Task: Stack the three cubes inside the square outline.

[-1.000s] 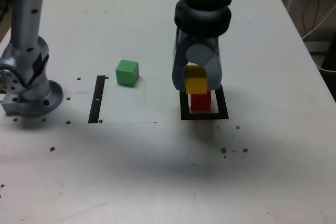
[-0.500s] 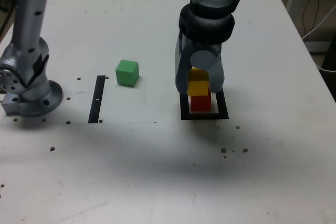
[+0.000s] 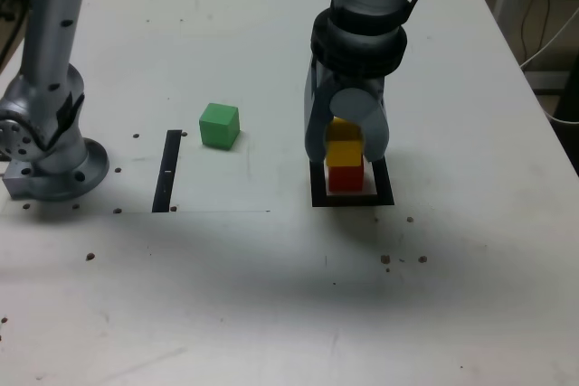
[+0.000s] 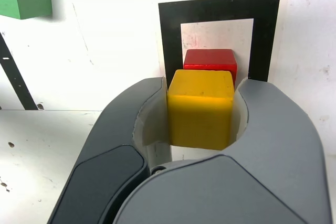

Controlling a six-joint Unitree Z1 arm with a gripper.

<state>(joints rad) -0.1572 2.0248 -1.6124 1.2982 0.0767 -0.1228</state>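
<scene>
Yellow cube (image 3: 344, 153) clasped in hand (image 3: 346, 137), directly above red cube (image 3: 345, 177).
Edges should be squared over red cube before release.

A yellow cube (image 4: 200, 106), a red cube (image 4: 210, 58), a green cube (image 3: 219, 125), and a black square outline (image 4: 170, 30) with a cream centre.

Pretty even, soft indoor light, nothing harsh. The white tabletop (image 3: 271, 296) goes a bit washed out toward the far edge in the exterior view, and there's a broad, fuzzy shadow spread across its near half. That view is grainy and slightly soft overall. The wrist view is crisper, though the gripper (image 4: 202, 111) body right up close looks smooth and a bit blurry.
</scene>
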